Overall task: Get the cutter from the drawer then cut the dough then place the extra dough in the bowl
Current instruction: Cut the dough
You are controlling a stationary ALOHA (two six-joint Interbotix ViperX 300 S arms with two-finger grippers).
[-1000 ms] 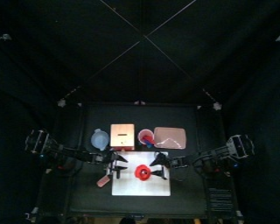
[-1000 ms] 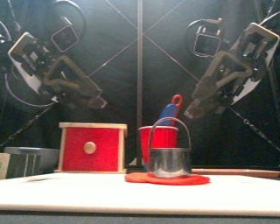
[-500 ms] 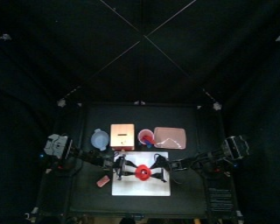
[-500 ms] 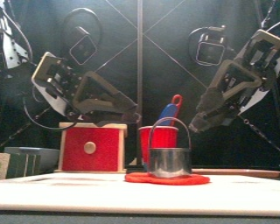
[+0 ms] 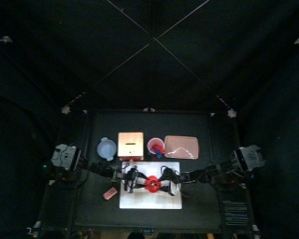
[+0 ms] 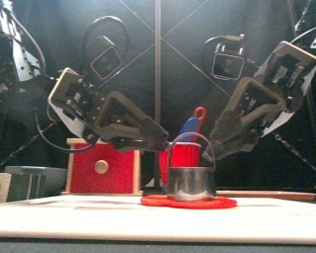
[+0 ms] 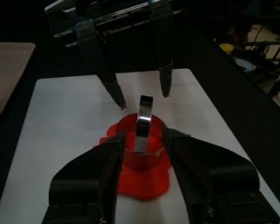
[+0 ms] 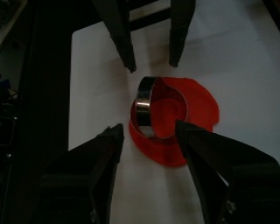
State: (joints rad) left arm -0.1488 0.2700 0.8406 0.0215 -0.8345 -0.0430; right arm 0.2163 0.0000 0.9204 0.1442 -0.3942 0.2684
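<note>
The round metal cutter (image 6: 192, 183) stands upright on the flat red dough (image 6: 188, 202), which lies on the white cutting board (image 5: 152, 198). My left gripper (image 6: 158, 141) hangs open just above and left of the cutter. Opposite it, my right gripper (image 6: 213, 148) is open too, above and right of the cutter. In the left wrist view the cutter (image 7: 147, 131) shows between my own jaws, with the dough (image 7: 140, 166) under it. The right wrist view shows the cutter (image 8: 146, 103) and dough (image 8: 187, 118) ahead of its spread jaws. Neither gripper holds anything.
Behind the board stand the blue-grey bowl (image 5: 106, 147), the wooden box (image 5: 130, 143) with its red drawer front (image 6: 102, 166), the red cup (image 6: 185, 158) with toy knives, and the pink tray (image 5: 182, 146). A small reddish thing (image 5: 111, 193) lies left of the board.
Both arms have come inward and lower, from out at the board's sides to close above the cutter. The cutter and dough have not moved.
</note>
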